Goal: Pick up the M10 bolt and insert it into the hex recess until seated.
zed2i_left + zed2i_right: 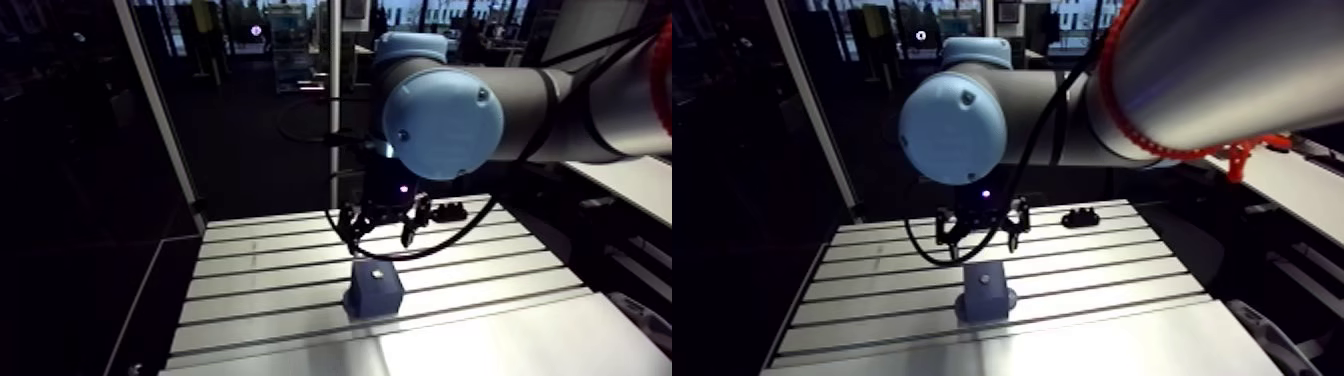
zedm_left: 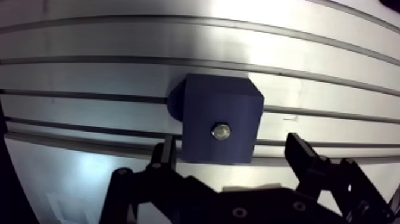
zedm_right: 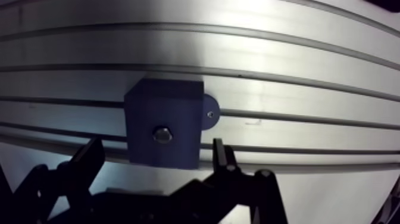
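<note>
— Where is the M10 bolt (image 2: 221, 130)?
— In the top face of the dark-blue block (image 2: 217, 98). Its silvery hex head shows in the hex recess, about in the centre of that face. How deep it sits I cannot tell.
— Is the gripper (image 2: 231, 148) holding it?
— No, it is released. The two black fingers (image 2: 165, 156) stand wide apart, one on either side of the block, clear of it, with nothing clasped between them. The arm view shows the gripper hanging above the block.
— What else is by the block?
— Rounded tabs stick out from its base on two opposite sides, with a small screw in one. The block stands on the slotted aluminium table (image 2: 119, 36), across two slots. Beyond the block, well apart from it, lies a small black object (image 1: 1077, 215).
</note>
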Motion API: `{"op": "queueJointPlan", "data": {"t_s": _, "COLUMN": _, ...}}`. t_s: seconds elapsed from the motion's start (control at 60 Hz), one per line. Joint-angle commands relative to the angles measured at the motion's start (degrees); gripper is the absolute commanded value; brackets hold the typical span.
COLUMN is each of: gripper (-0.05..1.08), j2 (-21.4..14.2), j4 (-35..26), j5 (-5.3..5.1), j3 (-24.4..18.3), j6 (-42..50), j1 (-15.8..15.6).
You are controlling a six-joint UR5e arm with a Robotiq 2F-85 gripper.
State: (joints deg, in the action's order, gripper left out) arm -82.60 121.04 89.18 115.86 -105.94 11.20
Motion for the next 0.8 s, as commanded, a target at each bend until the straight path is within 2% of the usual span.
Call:
{"op": "queueJointPlan", "data": {"t_s": 0.017, "gripper": 0.01, "j2": -0.9, "j4": -2.7, "j5": -0.12, "j3": -2.5, "j6": 0.5, "j1": -0.2}}
{"op": "queueJointPlan", "data": {"t_s": 0.083, "gripper": 0.01, "j2": -0.9, "j4": -5.0, "j5": 0.44, "j3": -3.5, "j6": 0.9, "j1": -0.3}}
{"op": "queueJointPlan", "data": {"t_s": 0.1, "gripper": 0.01, "j2": -0.9, "j4": -5.8, "j5": 1.02, "j3": -3.9, "j6": 1.0, "j1": -0.5}}
{"op": "queueJointPlan", "data": {"t_s": 0.15, "gripper": 0.05, "j2": -0.9, "j4": -6.5, "j5": 1.26, "j3": -4.2, "j6": 1.0, "j1": -0.7}}
{"op": "queueJointPlan", "data": {"t_s": 0.167, "gripper": 0.29, "j2": -0.9, "j4": -6.9, "j5": 1.29, "j3": -4.6, "j6": 1.0, "j1": -1.0}}
{"op": "queueJointPlan", "data": {"t_s": 0.183, "gripper": 0.29, "j2": -0.9, "j4": -6.9, "j5": 1.29, "j3": -4.6, "j6": 1.0, "j1": -1.0}}
{"op": "queueJointPlan", "data": {"t_s": 0.217, "gripper": 0.87, "j2": -0.8, "j4": -7.2, "j5": 1.3, "j3": -4.9, "j6": 2.8, "j1": -1.1}}
{"op": "queueJointPlan", "data": {"t_s": 0.233, "gripper": 0.87, "j2": -0.8, "j4": -7.2, "j5": 1.3, "j3": -4.9, "j6": 2.8, "j1": -1.1}}
{"op": "queueJointPlan", "data": {"t_s": 0.25, "gripper": 0.99, "j2": -0.8, "j4": -7.2, "j5": 1.3, "j3": -5.1, "j6": 3.9, "j1": -1.1}}
{"op": "queueJointPlan", "data": {"t_s": 0.267, "gripper": 0.99, "j2": -0.8, "j4": -7.2, "j5": 1.3, "j3": -5.1, "j6": 3.9, "j1": -1.1}}
{"op": "queueJointPlan", "data": {"t_s": 0.283, "gripper": 1.05, "j2": -0.8, "j4": -7.4, "j5": 1.37, "j3": -5.1, "j6": 4.5, "j1": -1.2}}
{"op": "queueJointPlan", "data": {"t_s": 0.483, "gripper": 1.08, "j2": -1.0, "j4": -8.0, "j5": 2.16, "j3": -3.2, "j6": 4.6, "j1": -1.4}}
{"op": "queueJointPlan", "data": {"t_s": 0.8, "gripper": 1.08, "j2": -1.0, "j4": -3.8, "j5": 2.18, "j3": -0.9, "j6": 4.6, "j1": -1.6}}
